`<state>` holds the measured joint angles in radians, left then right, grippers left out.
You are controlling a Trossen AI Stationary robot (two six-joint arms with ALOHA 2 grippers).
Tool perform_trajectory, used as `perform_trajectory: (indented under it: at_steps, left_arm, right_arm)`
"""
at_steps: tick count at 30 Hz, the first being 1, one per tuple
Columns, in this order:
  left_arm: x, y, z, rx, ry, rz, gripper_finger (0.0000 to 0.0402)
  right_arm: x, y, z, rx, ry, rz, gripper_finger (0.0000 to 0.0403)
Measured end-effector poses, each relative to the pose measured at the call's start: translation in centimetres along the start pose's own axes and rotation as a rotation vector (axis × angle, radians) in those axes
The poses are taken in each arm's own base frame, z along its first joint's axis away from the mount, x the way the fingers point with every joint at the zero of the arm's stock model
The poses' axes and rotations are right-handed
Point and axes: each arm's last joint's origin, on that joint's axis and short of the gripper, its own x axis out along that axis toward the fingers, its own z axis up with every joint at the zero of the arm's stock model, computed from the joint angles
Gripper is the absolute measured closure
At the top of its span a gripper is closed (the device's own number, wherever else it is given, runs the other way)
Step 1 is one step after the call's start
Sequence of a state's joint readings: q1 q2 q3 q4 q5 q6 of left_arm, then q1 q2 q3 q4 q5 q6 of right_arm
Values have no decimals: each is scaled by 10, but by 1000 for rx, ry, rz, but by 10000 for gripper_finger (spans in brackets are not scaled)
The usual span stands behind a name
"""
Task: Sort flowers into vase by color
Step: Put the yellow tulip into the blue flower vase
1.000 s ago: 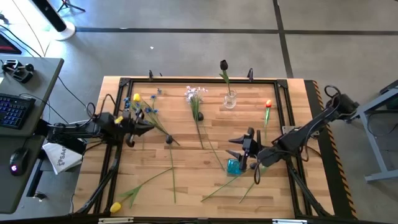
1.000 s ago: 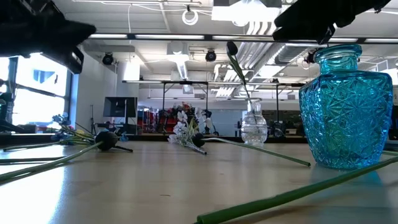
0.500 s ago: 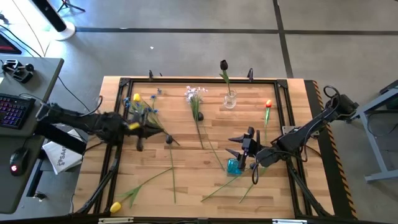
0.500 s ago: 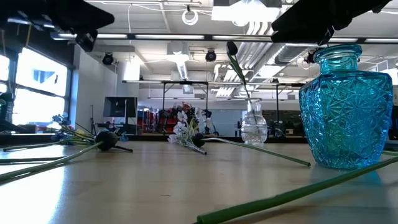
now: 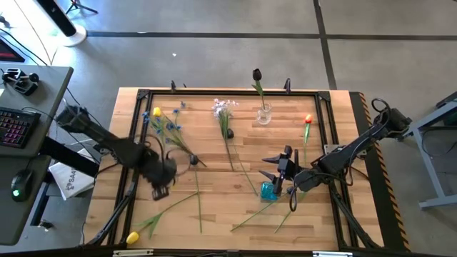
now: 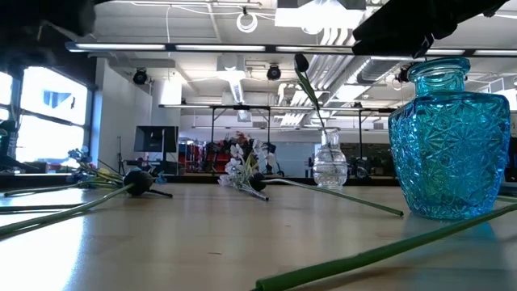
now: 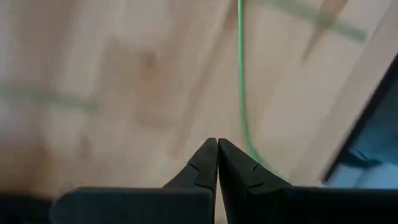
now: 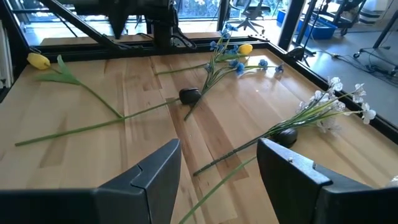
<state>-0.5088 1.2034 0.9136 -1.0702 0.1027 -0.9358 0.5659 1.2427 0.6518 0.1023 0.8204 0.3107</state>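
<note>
Little of the sorting looks done; only one flower stands in a vase, the near-black flower [image 5: 257, 74] upright in the small clear vase [image 5: 264, 114] near the table's [image 5: 214, 207] far edge; the blue glass vase [image 5: 268, 190] towards the near right holds nothing that I can see.

The rest lie loose on the wood; a bunch of blue flowers [image 5: 170, 128] with a yellow flower [image 5: 156, 111] among them sits at the far left corner; the pale lilac-white flowers [image 5: 224, 108] lie just left of the clear vase, with long stems running towards the middle; an orange-red flower [image 5: 308, 120] lies near the right edge; a second yellow bloom [image 5: 133, 238] rests at the near left corner, its stem slanting inward; a dark flower head [image 5: 193, 160] lies left of centre, and a few bare green stems [image 5: 253, 216] cross the boards below the blue vase.

The left claw [image 5: 160, 191] hangs over the left part of the table, pinched closed on nothing, a thin green stem [image 7: 241, 81] just beyond its tips; the right claw [image 5: 274, 174] hovers right beside the blue vase, its fingers [image 8: 149, 171] spread apart and empty.

So I judge the job barely begun; nearly every flower has yet to be lifted and grouped by colour.
</note>
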Motion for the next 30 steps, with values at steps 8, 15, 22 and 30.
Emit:
perform_trajectory:
  at_steps: [8,15,22,30]
  left_arm:
    - [29,-26,-26,-147,211,73,364]
    - [51,-48,-33,-229,209,64,268]
    - [88,-60,-38,-216,376,126,228]
    - [114,-72,-37,-122,384,75,237]
  right_arm:
    - [0,0,0,-42,0,0,195]
    - [0,0,0,-49,0,0,195]
    - [0,0,0,-50,0,0,195]
    - [0,0,0,-46,-3,1,195]
